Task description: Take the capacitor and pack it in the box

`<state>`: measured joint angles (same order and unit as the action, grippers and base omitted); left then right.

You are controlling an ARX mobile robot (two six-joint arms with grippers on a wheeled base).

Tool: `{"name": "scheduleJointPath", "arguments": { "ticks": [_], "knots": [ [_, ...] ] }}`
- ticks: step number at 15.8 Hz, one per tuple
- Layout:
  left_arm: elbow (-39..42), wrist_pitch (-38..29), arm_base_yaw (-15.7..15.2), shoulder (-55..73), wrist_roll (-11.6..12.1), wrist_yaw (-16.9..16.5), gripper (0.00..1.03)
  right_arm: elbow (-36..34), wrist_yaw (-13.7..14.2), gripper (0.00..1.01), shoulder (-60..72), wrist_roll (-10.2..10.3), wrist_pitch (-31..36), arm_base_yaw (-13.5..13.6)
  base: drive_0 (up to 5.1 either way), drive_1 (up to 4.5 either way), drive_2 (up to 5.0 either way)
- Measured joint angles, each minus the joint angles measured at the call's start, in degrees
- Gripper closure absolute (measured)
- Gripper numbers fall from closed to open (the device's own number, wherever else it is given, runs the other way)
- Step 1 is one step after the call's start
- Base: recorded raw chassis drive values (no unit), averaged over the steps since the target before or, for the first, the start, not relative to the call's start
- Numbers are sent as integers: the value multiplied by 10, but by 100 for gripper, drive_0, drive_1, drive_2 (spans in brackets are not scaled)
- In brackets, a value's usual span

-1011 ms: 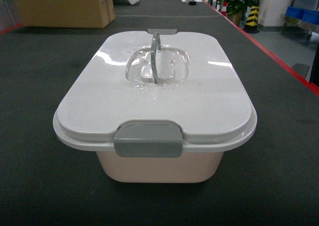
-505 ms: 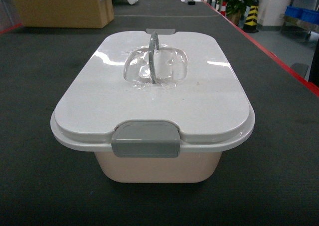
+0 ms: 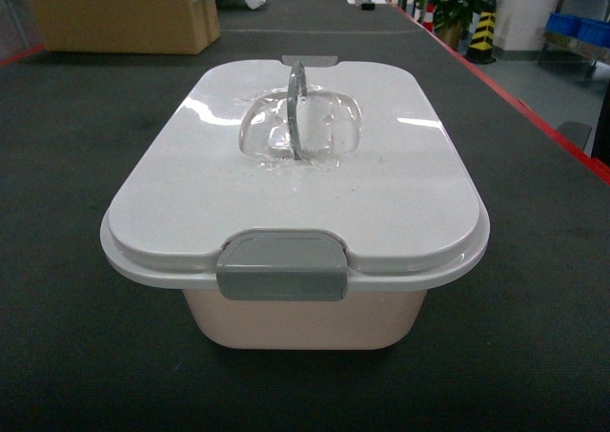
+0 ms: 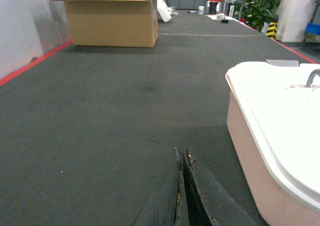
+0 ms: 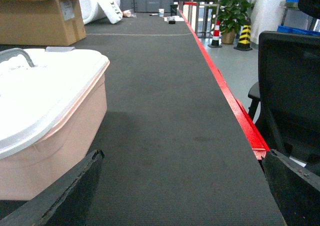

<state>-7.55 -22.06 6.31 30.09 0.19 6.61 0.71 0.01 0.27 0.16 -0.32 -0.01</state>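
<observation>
Left wrist view shows the left jaws point(image 4: 183, 186) pressed shut, empty; the right jaws point(image 5: 180, 196) stand wide apart. Between them sits the box point(image 3: 295, 251), lid latched, likely awaiting opening. No capacitor shows. Dark table point(image 3: 76, 213); beyond the left jaws, a cardboard carton point(image 4: 112, 16).

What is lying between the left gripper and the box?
Nothing: in the left wrist view only bare dark mat separates the left gripper from the box.
</observation>
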Motion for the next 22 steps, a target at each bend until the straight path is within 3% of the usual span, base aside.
{"name": "scheduleJointPath", "arguments": {
  "ticks": [1, 2, 4, 12, 13, 15, 20, 22],
  "knots": [
    [8, 6, -7, -12, 0, -10, 101, 0, 0, 3, 0, 0, 0, 0, 0, 0, 0],
    [14, 12, -35, -26, 0, -48, 101, 0, 0, 3, 0, 0, 0, 0, 0, 0, 0],
    [24, 21, -67, -47, -1, -56, 101, 0, 0, 3, 0, 0, 0, 0, 0, 0, 0],
    [54, 76, -62, -136, -1, -66, 101, 0, 0, 3, 0, 0, 0, 0, 0, 0, 0],
    [66, 56, -62, -141, -1, -66, 101, 0, 0, 3, 0, 0, 0, 0, 0, 0, 0],
    [68, 101, -62, -182, -1, -66, 101, 0, 0, 3, 0, 0, 0, 0, 0, 0, 0],
    [68, 121, -62, -202, -1, -66, 101, 0, 0, 3, 0, 0, 0, 0, 0, 0, 0],
    [68, 227, -62, -292, -1, -66, 101, 0, 0, 3, 0, 0, 0, 0, 0, 0, 0]
  ]
}}
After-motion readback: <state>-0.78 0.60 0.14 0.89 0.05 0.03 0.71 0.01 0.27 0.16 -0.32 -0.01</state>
